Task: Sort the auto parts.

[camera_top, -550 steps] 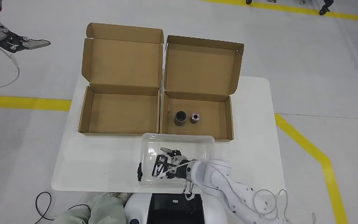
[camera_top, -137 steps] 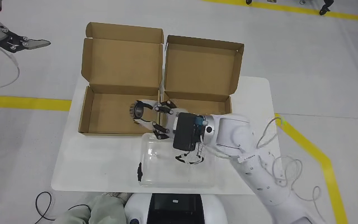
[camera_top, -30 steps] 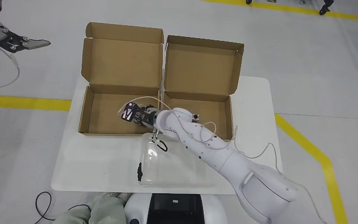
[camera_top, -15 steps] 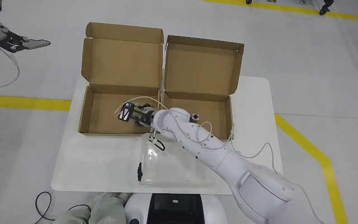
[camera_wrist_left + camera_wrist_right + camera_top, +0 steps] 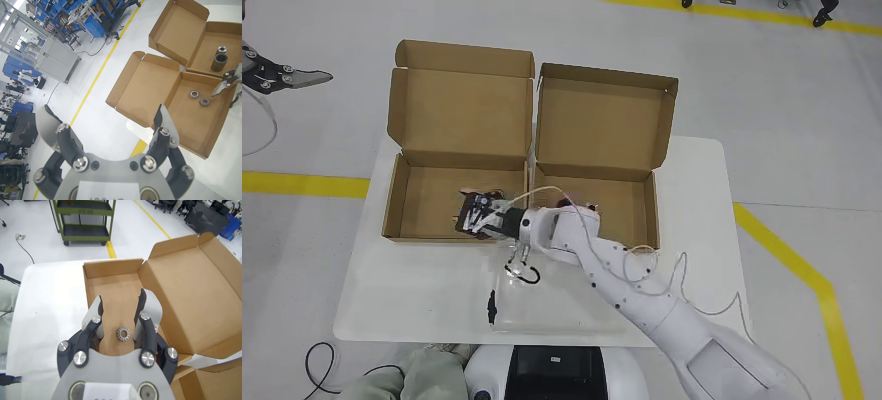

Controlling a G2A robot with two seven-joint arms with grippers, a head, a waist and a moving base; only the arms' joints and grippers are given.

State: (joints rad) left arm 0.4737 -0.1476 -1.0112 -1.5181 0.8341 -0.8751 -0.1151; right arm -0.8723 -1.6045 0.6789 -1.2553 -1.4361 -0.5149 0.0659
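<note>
Right tool (image 5: 121, 303) spread open, empty, hanging well above the left cardboard box (image 5: 422, 200). 2 bearings there; second bearing (image 5: 194, 94) lies near the first. Right cardboard box (image 5: 632, 215) holds 2 parts: dark sleeve (image 5: 219, 61), silver bushing (image 5: 221, 49). 1 clear tray (image 5: 542, 305) on desk (image 5: 692, 200). Left tool (image 5: 103, 113) wide, empty, off the desk.

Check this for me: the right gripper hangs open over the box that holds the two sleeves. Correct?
Wrong box. The right gripper hangs open over the box that holds the two bearings; the two sleeves stand in the neighbouring box, as the left wrist view shows.
</note>
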